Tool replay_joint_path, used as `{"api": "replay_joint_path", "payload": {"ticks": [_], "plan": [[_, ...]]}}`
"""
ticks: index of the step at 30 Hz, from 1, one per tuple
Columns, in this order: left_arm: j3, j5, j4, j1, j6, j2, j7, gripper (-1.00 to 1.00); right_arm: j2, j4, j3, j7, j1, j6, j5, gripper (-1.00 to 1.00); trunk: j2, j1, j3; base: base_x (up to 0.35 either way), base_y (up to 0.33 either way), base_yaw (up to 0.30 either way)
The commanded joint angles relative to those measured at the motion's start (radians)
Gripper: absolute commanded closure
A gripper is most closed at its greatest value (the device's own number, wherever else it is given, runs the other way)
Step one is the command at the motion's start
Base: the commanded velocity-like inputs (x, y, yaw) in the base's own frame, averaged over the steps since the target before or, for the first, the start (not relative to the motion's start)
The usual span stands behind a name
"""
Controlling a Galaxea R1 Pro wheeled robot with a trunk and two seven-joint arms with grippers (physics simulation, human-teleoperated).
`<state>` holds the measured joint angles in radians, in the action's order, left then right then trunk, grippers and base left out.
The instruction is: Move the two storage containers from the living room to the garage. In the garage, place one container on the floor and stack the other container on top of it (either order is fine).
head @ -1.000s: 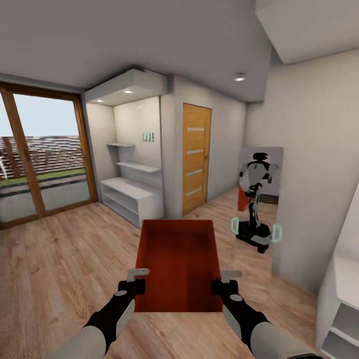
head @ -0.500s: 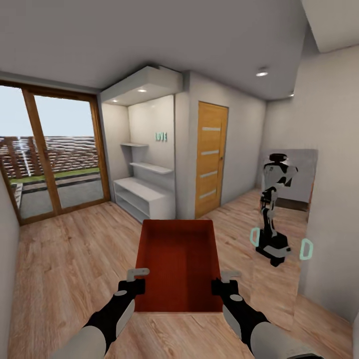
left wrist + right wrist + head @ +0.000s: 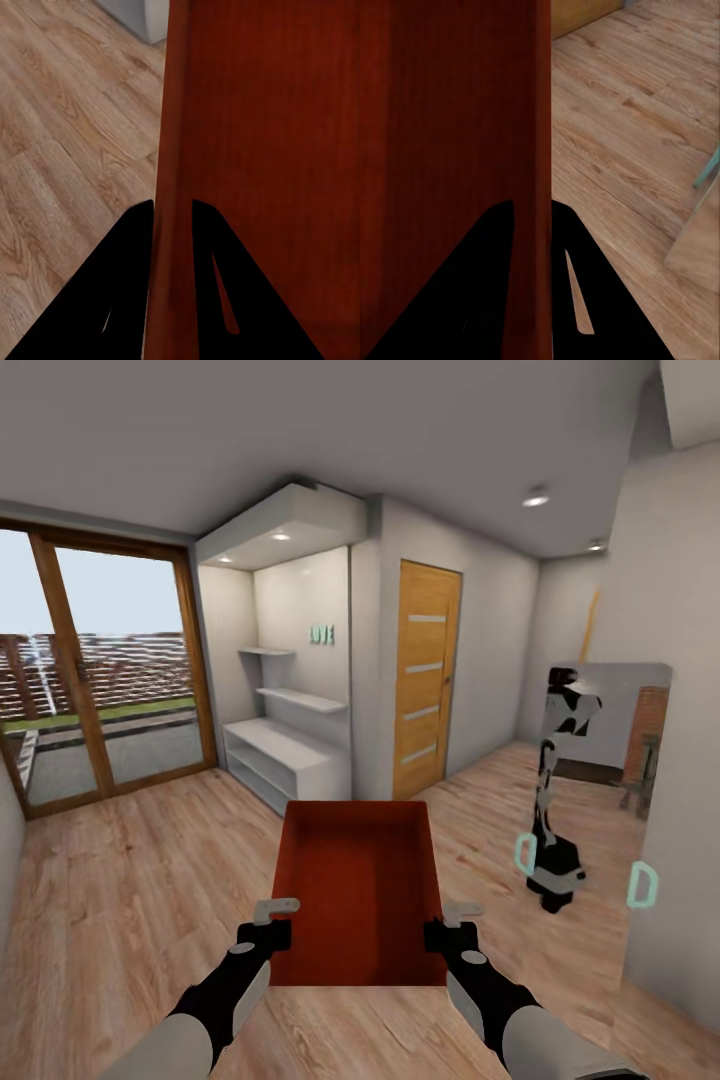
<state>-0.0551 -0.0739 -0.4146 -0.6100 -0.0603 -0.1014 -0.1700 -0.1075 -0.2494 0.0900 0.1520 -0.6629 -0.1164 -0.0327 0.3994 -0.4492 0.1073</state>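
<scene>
Orange-red storage container [image 3: 358,890] held level over light wood plank floor [image 3: 120,880], L gripper [image 3: 268,930] clamped on its left wall, R gripper [image 3: 447,932] clamped on right wall, teal wall lettering [image 3: 321,634] prob. "LOVE", orange-wood door [image 3: 427,675] w/ glass slits ahead.

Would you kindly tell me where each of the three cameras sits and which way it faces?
Head view: on the robot's head, looking forward and down at the storage container, the wood door and a mirror; both forearms show, with left tool and right tool.
Left wrist view: by the left tool, looking along its dark fingers clamped on the container's wall.
Right wrist view: by the right tool, clamped on the opposite wall.
All three share the container and plank flooring.
</scene>
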Motion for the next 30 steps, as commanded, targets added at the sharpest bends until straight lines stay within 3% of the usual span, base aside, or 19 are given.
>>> {"api": "replay_joint_path", "payload": {"ticks": [1,20,30], "plan": [[0.061,-0.027,-0.023,-0.001,-0.007,0.000,-0.034,1.00,0.000,0.002,0.002,0.006,0.000,-0.002,-0.009,1.00,0.001,-0.001,0.000,0.323,0.000,0.000],[0.061,-0.027,-0.024,-0.001,-0.007,0.000,-0.034,1.00,-0.001,0.002,0.002,0.007,0.000,-0.001,-0.009,1.00,0.001,-0.001,0.000,0.323,0.000,0.000],[0.061,-0.027,-0.024,-0.001,-0.007,0.000,-0.034,1.00,-0.003,0.002,0.002,0.008,0.000,0.000,-0.009,1.00,0.001,-0.001,0.000,0.323,0.000,-0.197]]}}
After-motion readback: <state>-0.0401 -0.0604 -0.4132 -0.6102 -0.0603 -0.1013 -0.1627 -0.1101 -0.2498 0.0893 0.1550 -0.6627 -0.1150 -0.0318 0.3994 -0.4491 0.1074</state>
